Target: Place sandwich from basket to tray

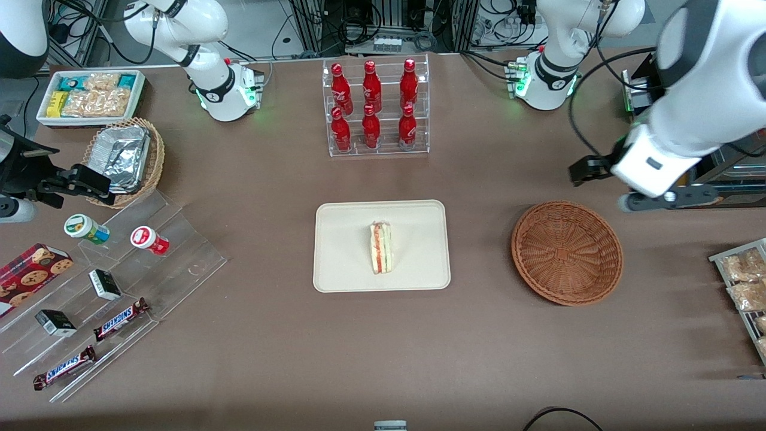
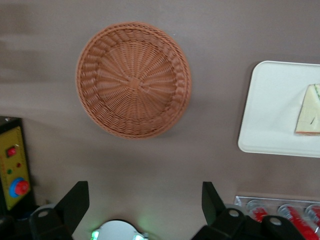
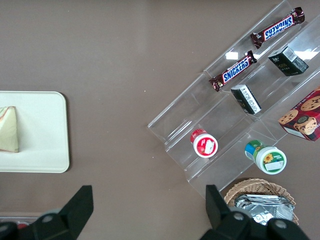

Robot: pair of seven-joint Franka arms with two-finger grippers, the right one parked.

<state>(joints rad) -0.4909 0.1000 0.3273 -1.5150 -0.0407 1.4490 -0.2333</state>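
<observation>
**Operator:** Report where the sandwich sits.

**Inspector:** You have the sandwich (image 1: 381, 247) lying on the tray (image 1: 341, 263), at about the tray's middle, red and green filling edge showing. Nothing touches it.

**Operator:** And the basket?

**Inspector:** Your basket (image 1: 567, 252) stands beside the tray, toward the working arm's end of the table, well apart from it. You can see its bare woven bottom; nothing lies in it.

**Operator:** State of the gripper?

**Inspector:** Your gripper (image 2: 145, 202) hangs high above the table, off the tray entirely, above the table just past the basket's rim on the side farther from the front camera. Its fingers (image 2: 75, 201) are spread wide with nothing between them; the wrist camera looks down on the basket and one end of the tray.

**Operator:** Anything else near the tray?

**Inspector:** You have a clear rack of red bottles (image 1: 375, 108) farther from the front camera than the tray, and a clear stepped stand with Snickers bars (image 1: 121, 319) toward the parked arm's end.
</observation>
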